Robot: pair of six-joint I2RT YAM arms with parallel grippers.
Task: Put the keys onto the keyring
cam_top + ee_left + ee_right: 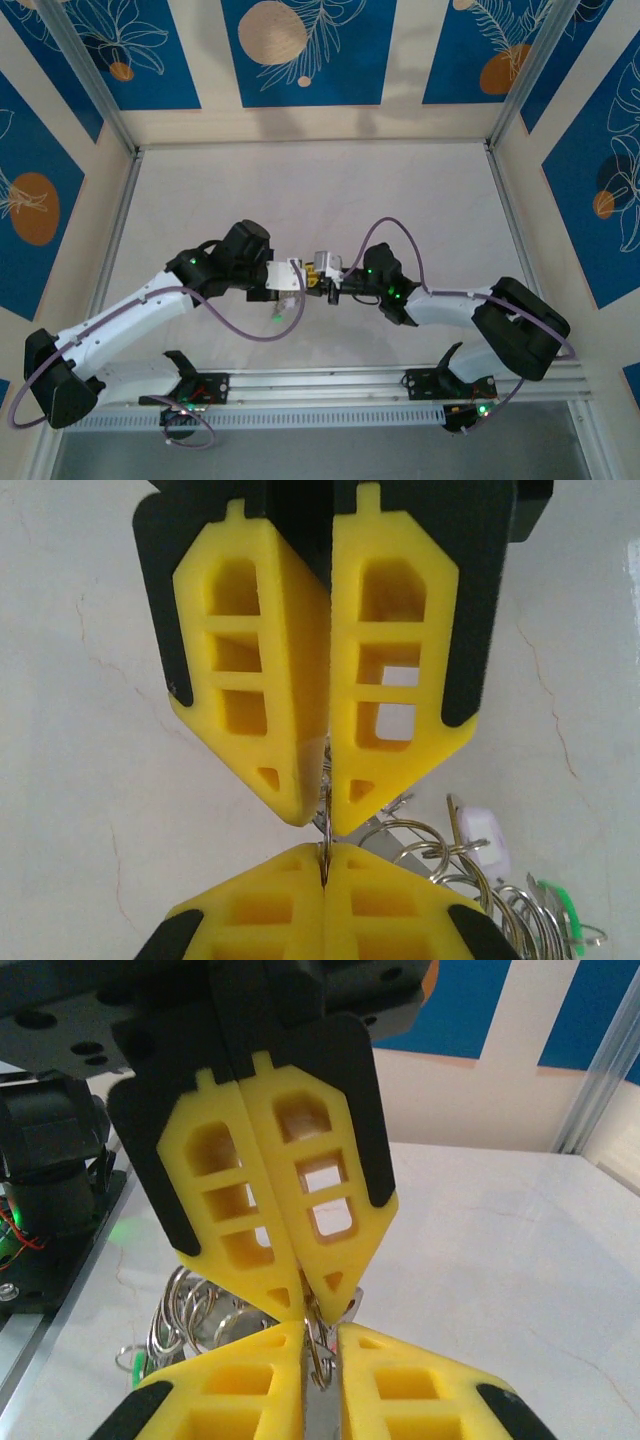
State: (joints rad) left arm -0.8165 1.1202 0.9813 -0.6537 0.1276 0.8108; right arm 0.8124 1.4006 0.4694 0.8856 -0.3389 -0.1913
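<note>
Both grippers meet tip to tip above the middle of the table. My left gripper (303,280) (322,825) is shut on the thin silvery keyring (327,842), whose wire runs edge-on into the right gripper's yellow fingers (250,905). A bunch of silvery loops (440,855) hangs beside the tips, with a green tag (560,910) and a pale tag (482,832). My right gripper (322,281) (312,1305) is part open around thin silvery metal. A small wire loop (318,1360) hangs into the gap between the right fingers.
The pale table (320,190) is ringed by an aluminium frame (115,250) and blue patterned walls. Purple cables (400,235) arc over both arms. The arm bases sit on a rail (320,385) at the near edge.
</note>
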